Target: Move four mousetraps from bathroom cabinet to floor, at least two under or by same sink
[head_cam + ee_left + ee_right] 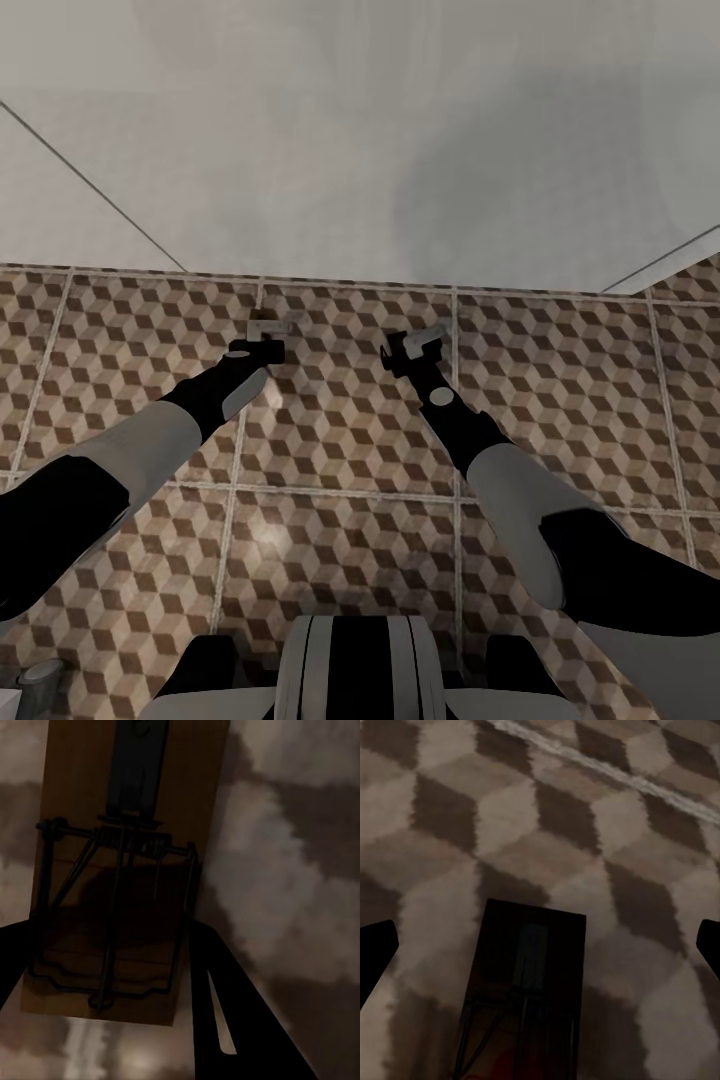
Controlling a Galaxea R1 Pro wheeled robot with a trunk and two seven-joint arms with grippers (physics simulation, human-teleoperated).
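Both arms reach down to the cube-patterned bathroom floor point(340, 460), just in front of the long white bathroom sink point(350, 150). In the left wrist view my left gripper point(109, 934) is shut on a brown wooden mousetrap point(75, 802), its dark fingers point(232, 1012) pressing the board's side edges just above the tiles. In the head view that gripper point(270, 330) sits near the sink's lower edge. My right gripper point(420, 342) is open, its fingers point(375, 952) set wide apart. Between them a second mousetrap point(529, 960) lies dark in shadow on the tiles, untouched.
The sink's white body spans the whole far side, with patterned tiles running left and right in front of it. My own base point(360, 670) fills the bottom edge of the head view. A small grey object point(40, 682) sits at the lower left.
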